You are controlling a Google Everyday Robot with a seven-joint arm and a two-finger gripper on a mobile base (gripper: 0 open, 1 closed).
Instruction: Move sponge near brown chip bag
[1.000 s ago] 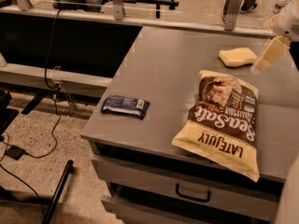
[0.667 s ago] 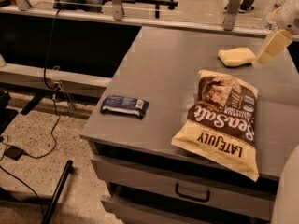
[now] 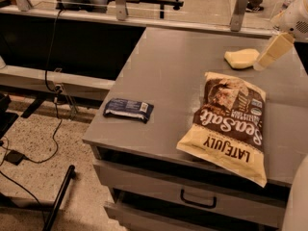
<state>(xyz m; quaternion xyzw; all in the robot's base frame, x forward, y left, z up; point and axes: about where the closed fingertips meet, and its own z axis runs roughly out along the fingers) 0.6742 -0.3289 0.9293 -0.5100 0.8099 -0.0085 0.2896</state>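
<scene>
The pale yellow sponge (image 3: pixel 240 57) lies flat on the grey table (image 3: pixel 173 71) at the far right. The brown chip bag (image 3: pixel 226 124), with "Sea Salt" and "LATE JULY" lettering, lies flat near the table's front right, a short way in front of the sponge. My gripper (image 3: pixel 270 53) reaches in from the upper right edge of the view. Its pale yellow tip is near the sponge's right end, and I cannot tell if it touches. The sponge is not held.
A small dark blue snack packet (image 3: pixel 128 109) lies near the table's front left edge. A drawer with a handle (image 3: pixel 198 199) is under the table front. Cables (image 3: pixel 53 81) and a black stand leg (image 3: pixel 60 198) are on the floor at left. A railing runs behind the table.
My gripper has shifted slightly, staying near the sponge's right end. The sponge, the chip bag and the blue packet have not moved.
</scene>
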